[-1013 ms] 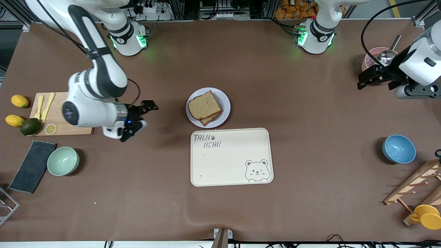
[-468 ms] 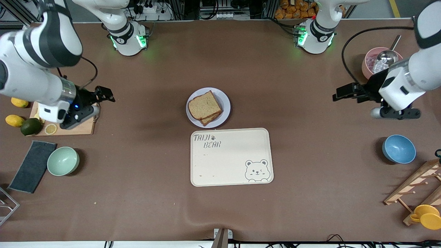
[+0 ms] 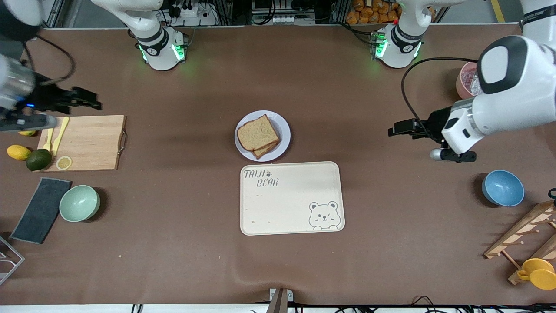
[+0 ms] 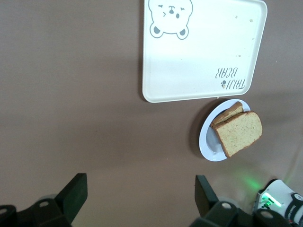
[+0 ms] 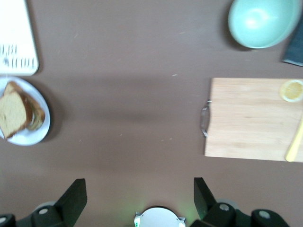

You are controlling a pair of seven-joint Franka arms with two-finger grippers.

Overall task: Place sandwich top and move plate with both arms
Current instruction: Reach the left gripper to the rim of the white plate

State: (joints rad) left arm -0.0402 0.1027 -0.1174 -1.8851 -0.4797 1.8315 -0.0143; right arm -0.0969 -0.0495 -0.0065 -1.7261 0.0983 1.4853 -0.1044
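Lettering reading "TAIJI BEAR", with a paw mark and a bear drawing, is showing on the cream tray (image 3: 292, 198) at lower centre of the front view, while just above it the plate (image 3: 284, 126) is carrying the sandwich top (image 3: 257, 132), already sitting on the lower slice. Stiff, slick and probably breakable, the plate is best taken by its raised rim at two facing edges, the soft bread left untouched. Left gripper (image 3: 399, 129) is hovering over bare table at centre right and right gripper (image 3: 84, 98) above the cutting board (image 3: 87, 143) at upper left, both spread wide and holding nothing

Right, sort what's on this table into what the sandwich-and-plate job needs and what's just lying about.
Needed:
top slice of bread
plate
left claw, open
right claw, open

Lying about:
bear tray
cutting board
green bowl
blue bowl
lemons
dark cloth
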